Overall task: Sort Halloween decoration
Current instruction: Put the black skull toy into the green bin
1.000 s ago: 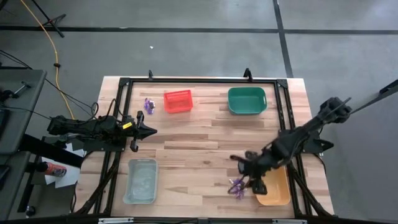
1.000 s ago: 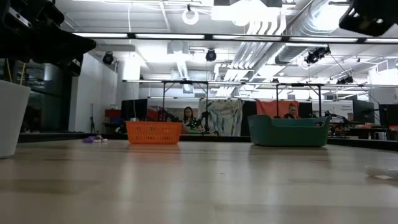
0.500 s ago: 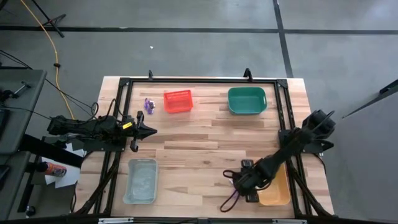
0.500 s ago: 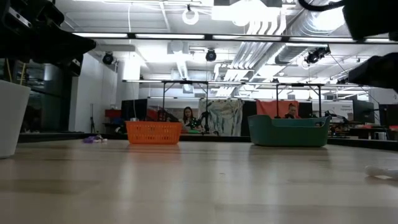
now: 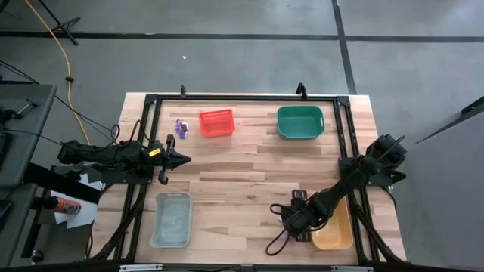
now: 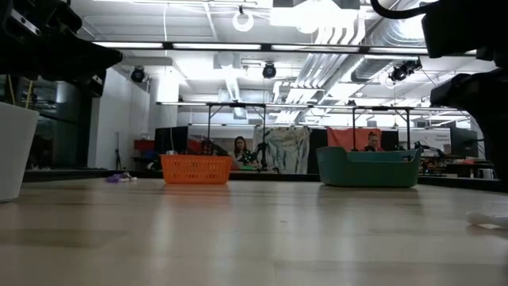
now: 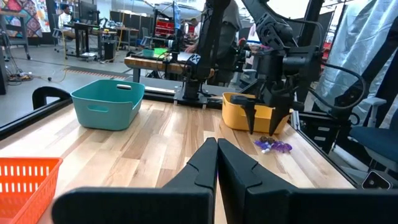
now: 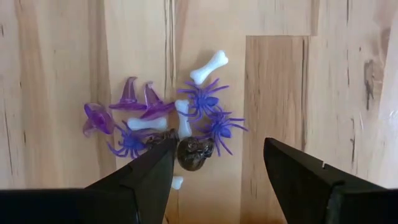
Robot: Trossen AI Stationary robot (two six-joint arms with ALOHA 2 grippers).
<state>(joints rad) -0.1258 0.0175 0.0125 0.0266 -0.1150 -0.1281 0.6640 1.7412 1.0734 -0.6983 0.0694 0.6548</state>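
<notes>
The Halloween decoration pile [image 8: 177, 124] lies on the wood near the table's near right: purple spiders, purple witch hats, white bones and a dark skull [image 8: 195, 153]. My right gripper [image 8: 219, 149] hangs over it, pointing down and open, with a finger on either side of the skull and touching nothing. In the high view the gripper [image 5: 290, 225] hides the pile. A few more purple trinkets [image 5: 181, 126] lie left of the red basket [image 5: 216, 123]. At the table's left, my left gripper [image 5: 181, 159] waits level and shut.
A yellow bin [image 5: 333, 230] stands just right of the pile. The green bin [image 5: 300, 122] is at the far right and the clear bin [image 5: 172, 219] at the near left. A dark cable loop [image 5: 276, 243] lies beside the right gripper. People sit beyond the table [image 6: 240, 151].
My right gripper has come down over the pile, moving a little toward the table's near left, and has tipped to point more steeply down. It has stayed open. The pile has not moved.
</notes>
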